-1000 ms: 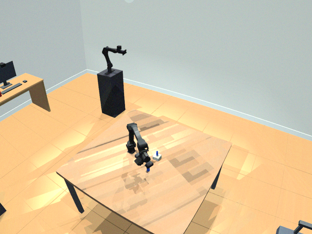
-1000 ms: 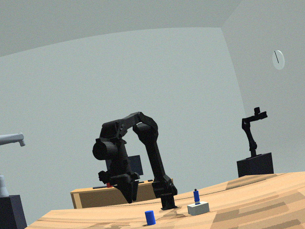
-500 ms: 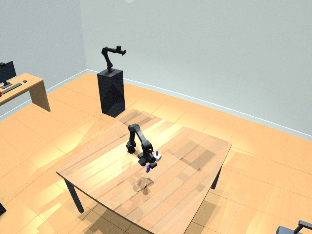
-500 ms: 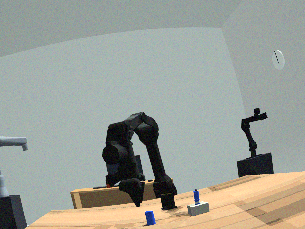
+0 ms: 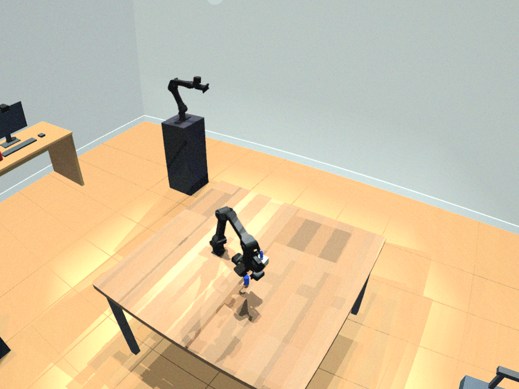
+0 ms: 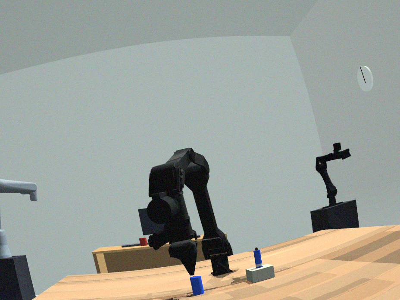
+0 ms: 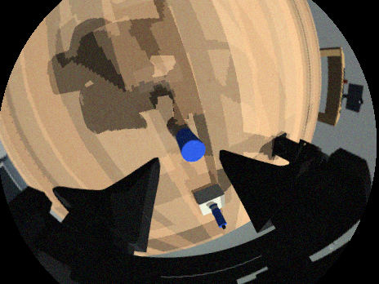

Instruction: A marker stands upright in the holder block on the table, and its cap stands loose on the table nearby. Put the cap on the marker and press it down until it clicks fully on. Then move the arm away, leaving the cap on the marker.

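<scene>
Your gripper (image 5: pixel 251 278) (image 6: pixel 192 274) (image 7: pixel 189 157) is open above the upright cap (image 5: pixel 246 280) (image 6: pixel 197 285) (image 7: pixel 193 150); the marker (image 5: pixel 261 254) (image 6: pixel 257 258) (image 7: pixel 219 217) stands uncapped, off to its side.

the gripper (image 5: pixel 249 276) (image 6: pixel 192 273) (image 7: pixel 189 157) sits lower than in the earlier exterior pictures, and its visible fingertip is now just above the rim of the blue cap (image 5: pixel 246 280) (image 6: pixel 197 285) (image 7: pixel 193 150), where it hung higher and off to one side. from the top, it has shifted towards the holder block (image 5: pixel 265 262) (image 6: pixel 260 273) (image 7: pixel 208 198) and now hides much of it (a second ago the block was in full sight). its shadow (image 5: pixel 247 307) (image 7: pixel 114 106) has slid across too. behind, the red cup (image 5: pixel 0 156) (image 6: pixel 143 241) (image 7: pixel 345 82) comes clear of the gripper in the exterior view, and the pale arm (image 6: pixel 17 187) dips lower.
</scene>
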Tool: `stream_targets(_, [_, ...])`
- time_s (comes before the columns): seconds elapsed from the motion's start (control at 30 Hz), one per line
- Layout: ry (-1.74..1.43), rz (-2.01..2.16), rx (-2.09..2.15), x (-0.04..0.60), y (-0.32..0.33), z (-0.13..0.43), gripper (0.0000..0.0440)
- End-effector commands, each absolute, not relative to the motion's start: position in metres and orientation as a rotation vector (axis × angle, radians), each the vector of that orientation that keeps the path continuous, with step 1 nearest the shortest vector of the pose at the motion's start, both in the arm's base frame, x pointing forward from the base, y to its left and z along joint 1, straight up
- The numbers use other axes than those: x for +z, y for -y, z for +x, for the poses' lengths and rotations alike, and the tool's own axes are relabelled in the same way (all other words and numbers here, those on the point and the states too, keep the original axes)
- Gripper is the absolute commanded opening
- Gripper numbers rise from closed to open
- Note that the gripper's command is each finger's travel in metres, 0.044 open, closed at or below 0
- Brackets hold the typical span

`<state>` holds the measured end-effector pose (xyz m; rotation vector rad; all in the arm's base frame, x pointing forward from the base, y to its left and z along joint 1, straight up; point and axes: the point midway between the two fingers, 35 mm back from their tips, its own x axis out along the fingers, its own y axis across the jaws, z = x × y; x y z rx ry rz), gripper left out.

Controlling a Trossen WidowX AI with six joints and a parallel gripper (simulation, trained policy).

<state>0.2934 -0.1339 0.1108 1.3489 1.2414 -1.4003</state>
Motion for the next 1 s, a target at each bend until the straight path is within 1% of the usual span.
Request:
stream_targets(0.0, [-1.273, 1.326, -1.411, 0.105, 0.131, 0.29, 0.0301])
stream_targets(0.63, [-1.387, 1.257, -1.378, 0.066, 0.124, 0.279, 0.026])
stream_targets(0.73, [-1.392, 1.241, -1.372, 0.062, 0.124, 0.278, 0.0246])
stream_targets(0.83, [-1.392, 1.227, -1.366, 0.06, 0.125, 0.277, 0.0216])
stream_targets(0.97, [-1.382, 1.209, -1.358, 0.064, 0.125, 0.276, 0.0112])
